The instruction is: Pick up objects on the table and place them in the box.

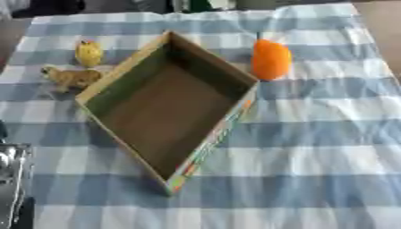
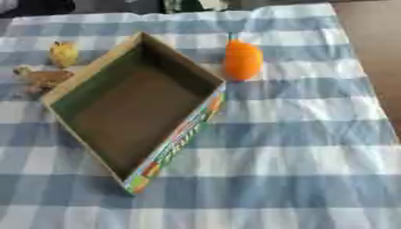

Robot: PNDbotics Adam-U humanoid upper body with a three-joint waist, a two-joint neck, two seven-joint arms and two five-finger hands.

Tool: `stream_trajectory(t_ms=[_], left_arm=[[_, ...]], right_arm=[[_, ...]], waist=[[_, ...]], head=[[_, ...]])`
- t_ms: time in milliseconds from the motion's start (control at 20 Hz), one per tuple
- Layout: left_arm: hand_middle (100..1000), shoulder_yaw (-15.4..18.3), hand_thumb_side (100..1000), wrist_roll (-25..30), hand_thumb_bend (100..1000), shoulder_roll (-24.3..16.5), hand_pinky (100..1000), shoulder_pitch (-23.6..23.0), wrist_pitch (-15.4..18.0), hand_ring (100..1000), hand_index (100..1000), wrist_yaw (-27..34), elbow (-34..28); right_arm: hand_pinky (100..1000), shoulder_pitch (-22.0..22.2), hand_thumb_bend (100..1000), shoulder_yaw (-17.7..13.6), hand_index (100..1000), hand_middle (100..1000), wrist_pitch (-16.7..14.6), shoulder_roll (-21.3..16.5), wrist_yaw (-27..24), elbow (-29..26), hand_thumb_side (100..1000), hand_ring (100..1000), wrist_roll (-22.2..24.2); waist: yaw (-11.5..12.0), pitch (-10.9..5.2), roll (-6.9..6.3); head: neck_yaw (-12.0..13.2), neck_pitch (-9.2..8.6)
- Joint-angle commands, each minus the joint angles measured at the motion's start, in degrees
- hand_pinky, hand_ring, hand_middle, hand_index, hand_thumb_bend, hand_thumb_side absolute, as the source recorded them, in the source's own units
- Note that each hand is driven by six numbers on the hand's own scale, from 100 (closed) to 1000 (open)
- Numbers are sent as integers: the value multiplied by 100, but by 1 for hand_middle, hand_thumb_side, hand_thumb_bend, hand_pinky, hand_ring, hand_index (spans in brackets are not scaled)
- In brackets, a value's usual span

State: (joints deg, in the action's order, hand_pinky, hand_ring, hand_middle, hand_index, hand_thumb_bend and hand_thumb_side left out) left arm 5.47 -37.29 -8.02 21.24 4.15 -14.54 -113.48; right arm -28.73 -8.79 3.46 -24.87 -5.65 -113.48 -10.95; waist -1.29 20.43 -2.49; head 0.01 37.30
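Near left edge: part of the left hand [image 1: 12, 179], silver and black; fingers can't be made out. Box [image 1: 211, 134] mid-table, empty. Left of it, brown toy [image 1: 72, 77]; farther, yellow toy [image 1: 88, 53]. Far right of box, orange object [image 1: 271, 59]. Nothing placed yet; three left.

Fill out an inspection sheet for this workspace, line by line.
Surface: blue-and-white checked tablecloth, flat.
Job's things: open brown cardboard box, empty, set askew; orange oval object beside its right corner; small yellow object and brownish object on the cloth left of the box.
Clutter: nothing seen.
Hands: silver-and-black robot part at the lower left edge, likely the left hand, fingers unclear; right hand not in view.
Cables: nothing seen.
Surroundings: brown surface on the right.
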Motion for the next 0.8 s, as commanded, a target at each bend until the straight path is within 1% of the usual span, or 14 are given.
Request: stream_trajectory(t_ms=[50, 250, 400, 500, 550, 800], left_arm=[[584, 20, 780, -15, 100, -63, 495, 36, 2, 569, 712, 3, -111], [584, 18, 779, -17, 100, -68, 495, 31, 3, 569, 712, 3, -111], [584, 9, 778, -10, 100, -72, 495, 24, 2, 570, 712, 8, -111], [584, 0, 778, 0, 100, -73, 495, 17, 0, 570, 712, 12, -111], [584, -6, 778, 6, 100, -73, 495, 14, -1, 570, 712, 15, -111], [584, -28, 776, 35, 100, -73, 494, -3, -3, 570, 712, 27, -111]], right_arm=[[719, -54, 100, -20, 828, 593, 0, -62, 26, -111, 473, 861, 21], [725, -97, 100, 25, 834, 604, 39, -113, 80, -111, 513, 869, 84], [732, -205, 101, 135, 840, 618, 142, -299, 260, -111, 591, 879, 246], [733, -323, 139, 259, 842, 626, 234, -491, 465, -108, 636, 882, 448], [735, -400, 172, 329, 842, 634, 278, -594, 593, -85, 672, 884, 567], [746, -802, 242, 636, 844, 660, 308, -990, 1239, 189, 748, 888, 1015]], waist=[[6, -154, 20], [12, -189, 21], [28, -213, 23], [41, -227, 25], [49, -234, 27], [89, -259, 29]], head=[[21, 12], [20, 23], [11, 41], [1, 69], [-9, 95], [-83, 268]])
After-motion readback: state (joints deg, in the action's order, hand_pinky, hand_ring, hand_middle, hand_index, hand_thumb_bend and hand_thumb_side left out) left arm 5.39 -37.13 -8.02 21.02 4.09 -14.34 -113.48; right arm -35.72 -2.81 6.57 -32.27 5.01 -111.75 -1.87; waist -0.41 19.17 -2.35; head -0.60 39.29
